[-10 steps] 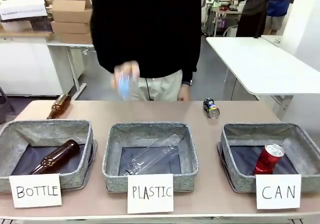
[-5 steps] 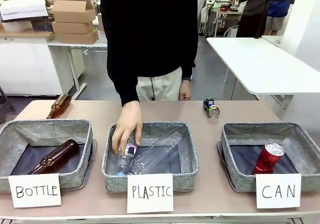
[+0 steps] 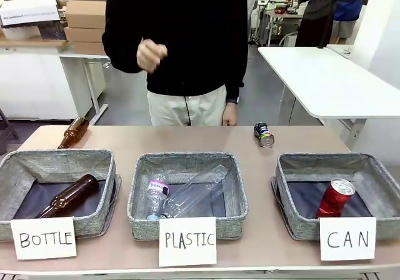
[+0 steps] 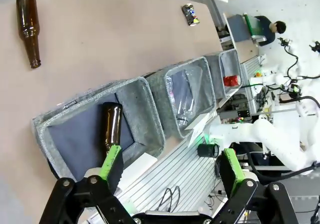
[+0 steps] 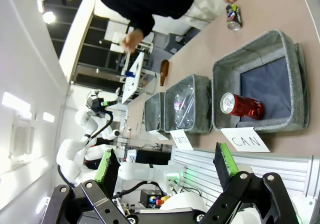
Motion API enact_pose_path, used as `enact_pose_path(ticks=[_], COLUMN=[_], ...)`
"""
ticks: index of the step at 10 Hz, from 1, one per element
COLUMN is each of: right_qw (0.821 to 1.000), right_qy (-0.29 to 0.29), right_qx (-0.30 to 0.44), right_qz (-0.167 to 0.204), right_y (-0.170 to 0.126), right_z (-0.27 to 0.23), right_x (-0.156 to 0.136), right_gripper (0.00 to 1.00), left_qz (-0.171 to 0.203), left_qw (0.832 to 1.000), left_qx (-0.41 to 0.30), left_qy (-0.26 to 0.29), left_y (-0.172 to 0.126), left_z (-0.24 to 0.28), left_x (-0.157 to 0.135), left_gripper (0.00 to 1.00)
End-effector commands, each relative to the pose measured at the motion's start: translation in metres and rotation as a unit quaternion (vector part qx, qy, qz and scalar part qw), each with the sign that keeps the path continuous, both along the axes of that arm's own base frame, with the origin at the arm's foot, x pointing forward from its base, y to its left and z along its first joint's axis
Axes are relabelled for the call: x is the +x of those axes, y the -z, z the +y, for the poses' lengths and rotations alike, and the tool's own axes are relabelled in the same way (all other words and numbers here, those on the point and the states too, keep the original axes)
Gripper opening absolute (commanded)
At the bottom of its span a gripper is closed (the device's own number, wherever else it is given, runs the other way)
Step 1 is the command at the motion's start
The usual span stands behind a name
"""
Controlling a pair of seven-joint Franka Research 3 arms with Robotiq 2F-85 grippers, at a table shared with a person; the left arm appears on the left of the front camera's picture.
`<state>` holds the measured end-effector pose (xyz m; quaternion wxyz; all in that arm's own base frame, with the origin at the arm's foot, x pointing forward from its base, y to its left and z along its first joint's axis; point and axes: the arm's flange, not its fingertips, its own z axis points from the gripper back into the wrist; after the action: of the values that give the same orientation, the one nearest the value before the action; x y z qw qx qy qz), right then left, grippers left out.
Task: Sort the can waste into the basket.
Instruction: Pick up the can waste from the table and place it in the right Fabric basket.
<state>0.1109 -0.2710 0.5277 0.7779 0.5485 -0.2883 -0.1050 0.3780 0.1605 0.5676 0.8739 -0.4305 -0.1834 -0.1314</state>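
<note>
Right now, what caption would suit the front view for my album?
Sorting day: a red can rests in the CAN basket while a crushed blue can lies on the table beyond it.

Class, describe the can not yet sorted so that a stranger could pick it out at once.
On the table, find the basket marked CAN at the right. Beyond its far left corner the blue can lies on bare tabletop. It is crushed and dark with yellow marks, unlike the red can inside the basket.
</note>
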Motion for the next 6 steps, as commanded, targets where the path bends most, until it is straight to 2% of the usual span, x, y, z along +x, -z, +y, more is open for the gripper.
enact_pose_path(ticks=[1, 2, 3, 4, 5, 6], right_qw=[0.992, 0.958, 0.924, 0.865, 0.841, 0.827], right_qy=[0.003, -0.056, -0.132, -0.146, -0.18, -0.202], right_qx=[-0.119, -0.276, -0.359, -0.48, -0.51, -0.523], right_qz=[0.039, 0.047, 0.008, 0.002, -0.021, -0.05], right_y=[-0.016, -0.036, -0.053, -0.055, -0.045, -0.028], right_z=[0.028, 0.086, 0.145, 0.205, 0.25, 0.288], right_x=[0.004, 0.039, 0.082, 0.128, 0.159, 0.178], right_gripper=[1.0, 1.0, 1.0, 1.0, 1.0, 1.0], left_qz=[0.003, 0.003, 0.003, 0.003, 0.003, 0.003], left_qw=[1.0, 1.0, 1.0, 1.0, 1.0, 1.0], left_qx=[0.0, 0.0, 0.0, 0.0, 0.0, 0.0], left_qy=[0.004, 0.004, 0.004, 0.004, 0.004, 0.004], left_y=[0.0, 0.0, 0.0, 0.0, 0.0, 0.0], left_z=[0.0, 0.0, 0.0, 0.0, 0.0, 0.0], left_x=[-0.003, -0.003, -0.003, -0.003, -0.003, -0.003], left_gripper=[1.0, 1.0, 1.0, 1.0, 1.0, 1.0])
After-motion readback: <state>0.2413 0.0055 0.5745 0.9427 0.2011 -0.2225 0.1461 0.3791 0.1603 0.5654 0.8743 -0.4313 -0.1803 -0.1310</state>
